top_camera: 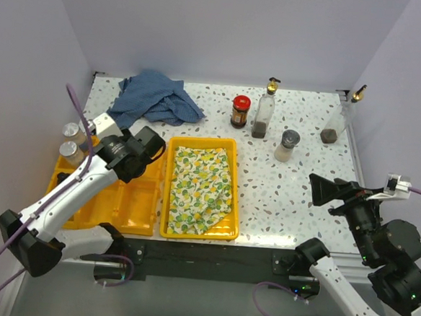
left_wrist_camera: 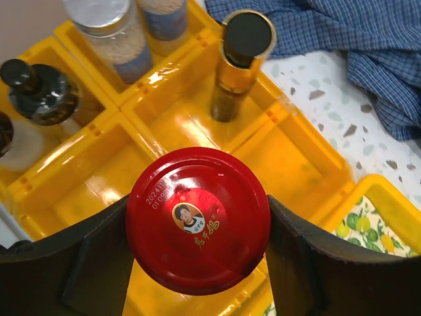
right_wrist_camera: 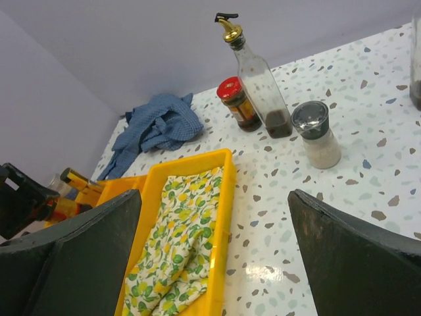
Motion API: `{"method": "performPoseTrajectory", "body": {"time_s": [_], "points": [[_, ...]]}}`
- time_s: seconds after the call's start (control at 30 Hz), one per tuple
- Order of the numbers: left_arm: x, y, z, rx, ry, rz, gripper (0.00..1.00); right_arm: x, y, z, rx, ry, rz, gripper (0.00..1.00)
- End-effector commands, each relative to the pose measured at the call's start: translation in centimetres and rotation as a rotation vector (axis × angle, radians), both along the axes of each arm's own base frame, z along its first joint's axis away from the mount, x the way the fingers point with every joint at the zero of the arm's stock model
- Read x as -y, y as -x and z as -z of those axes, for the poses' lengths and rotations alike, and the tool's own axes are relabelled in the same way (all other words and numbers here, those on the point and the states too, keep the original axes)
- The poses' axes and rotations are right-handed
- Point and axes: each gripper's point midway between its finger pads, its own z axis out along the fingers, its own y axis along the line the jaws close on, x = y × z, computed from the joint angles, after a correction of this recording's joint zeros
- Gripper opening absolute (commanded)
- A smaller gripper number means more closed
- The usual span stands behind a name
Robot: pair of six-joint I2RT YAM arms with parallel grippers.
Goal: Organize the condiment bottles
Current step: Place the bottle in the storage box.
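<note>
While gripping a round red-lidded sauce jar on both sides with the left claw, hovering above a yellow plastic compartment tray. Just ahead of that claw, in the tray: a gold-capped dark bottle, two clear spice shakers. At the right claw, spread wide with nothing held; well ahead of it on the speckled table, a second red-lidded jar, a clear glass bottle with gold pourer, a grey-capped shaker.
</note>
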Motion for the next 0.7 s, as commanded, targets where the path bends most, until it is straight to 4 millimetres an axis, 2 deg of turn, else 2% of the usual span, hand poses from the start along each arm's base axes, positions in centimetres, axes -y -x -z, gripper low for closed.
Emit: {"method": "performPoseTrajectory", "body": {"time_s": [0.0, 0.1, 0.2, 0.4, 0.67], "points": [[-4.5, 0.2, -3.3, 0.236, -0.002, -0.198, 0.0, -0.8, -0.2, -0.9, 0.019, 0.0, -0.034, 0.99], [-6.5, 0.7, -2.2, 0.204, -0.044, -0.272, 0.0, -0.8, -0.3, -1.0, 0.02, 0.003, -0.037, 0.99], [-7.7, 1.2, -1.3, 0.189, -0.046, -0.324, 0.0, -0.9, -0.4, -1.0, 0.02, 0.012, -0.037, 0.99], [-9.6, 2.6, -0.9, 0.198, -0.082, -0.381, 0.0, -1.1, -0.7, -0.3, 0.005, 0.028, -0.042, 0.99], [-10.1, 3.1, -0.2, 0.124, -0.125, -0.364, 0.0, -1.7, -1.4, 0.3, -0.011, 0.035, -0.054, 0.99]]}}
